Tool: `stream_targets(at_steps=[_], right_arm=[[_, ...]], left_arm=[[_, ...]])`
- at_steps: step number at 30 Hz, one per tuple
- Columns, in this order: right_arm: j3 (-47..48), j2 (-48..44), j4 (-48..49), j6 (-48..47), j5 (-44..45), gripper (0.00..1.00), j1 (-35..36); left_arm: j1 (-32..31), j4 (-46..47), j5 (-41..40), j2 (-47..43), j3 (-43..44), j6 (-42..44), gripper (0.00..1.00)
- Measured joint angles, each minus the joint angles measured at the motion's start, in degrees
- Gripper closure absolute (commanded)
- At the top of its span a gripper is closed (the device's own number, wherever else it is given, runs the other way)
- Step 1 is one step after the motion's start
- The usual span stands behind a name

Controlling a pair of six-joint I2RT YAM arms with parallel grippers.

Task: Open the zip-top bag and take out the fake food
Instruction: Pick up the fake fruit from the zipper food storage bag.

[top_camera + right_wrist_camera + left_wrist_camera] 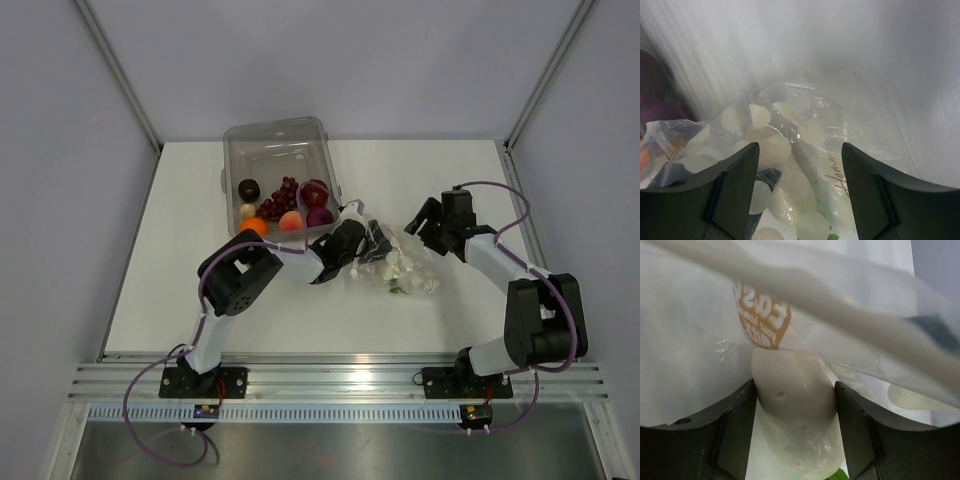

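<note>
Nearest you, the left arm (238,282) and the right arm (540,318) rise from the near edge of the desk (190,310), both reaching toward its middle.

Bin: the clear plastic bin (275,130) stands at the far side. It holds most of the fake food (290,205): grapes, an orange piece, a peach one, a purple one, a dark red one and a brown one.

Bag: the zip-top bag (384,248) lies crumpled on the desk just right of the bin, between the two grippers. Pale pieces and a speck of green show through it.

Left gripper (345,246): it is at the bag's left end. In its wrist view the fingers (735,430) press on both sides of a white piece (795,410), with bag film and the white strip overhead. You should read that as a grip. Whether film is caught between finger and piece cannot be told.

Right gripper (423,222): it is just beside the bag's right end, with its fingers spread wide and nothing between them.

Finding: the step in hand is removal, and it appears to have only begun.

Next move: draw the white piece out toward the bin. The right fingers should pin the bag so that it does not follow.
</note>
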Motion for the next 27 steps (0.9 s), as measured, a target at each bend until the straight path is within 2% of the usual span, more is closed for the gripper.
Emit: stream_targets(at_steps=[3,14,20,27], right_arm=[[0.0,0.0,-1.2,-0.2,1.0,0.22,0.0],[-3.8,-6.9,-3.5,-0.5,2.7,0.23,0.0],[-5.0,-4.1,-3.1,-0.3,1.0,0.22,0.0],[-5.9,1.0,0.8,0.7,-2.4,0.3,0.0]], left_arm=[[0.0,0.0,0.0,-0.4,-0.6,0.0,0.65],[0.3,1.2,-0.6,-2.1,-3.2,-0.3,0.65],[0.4,3.2,-0.6,-2.5,-4.2,-0.3,0.65],[0.4,3.0,-0.6,-4.9,-4.5,-0.3,0.65]])
